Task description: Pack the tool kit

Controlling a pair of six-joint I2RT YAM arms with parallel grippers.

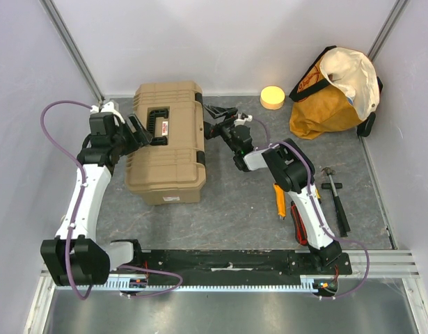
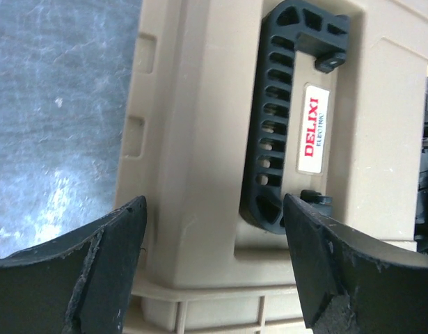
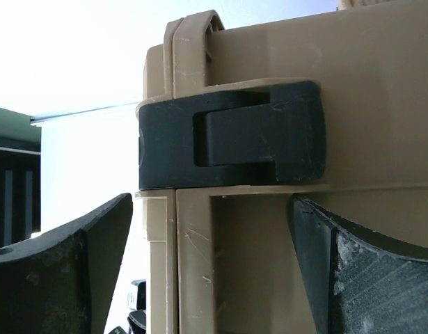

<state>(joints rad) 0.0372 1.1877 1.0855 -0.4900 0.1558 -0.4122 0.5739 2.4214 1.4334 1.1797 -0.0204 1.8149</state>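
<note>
you're at the opening step: the tan toolbox [image 1: 165, 142] sits shut on the table [image 1: 241, 209], left of centre, with the hammer [image 1: 335, 198] and an orange-handled tool [image 1: 279, 200] lying outside it. your right gripper [image 3: 210, 209] gapes fully, empty, facing the black side latch [image 3: 231, 142]. your left gripper [image 2: 214, 223] hangs wide apart, empty, over the lid beside the handle [image 2: 283, 118]. next, i judge, you hook that latch and flip it free.
</note>
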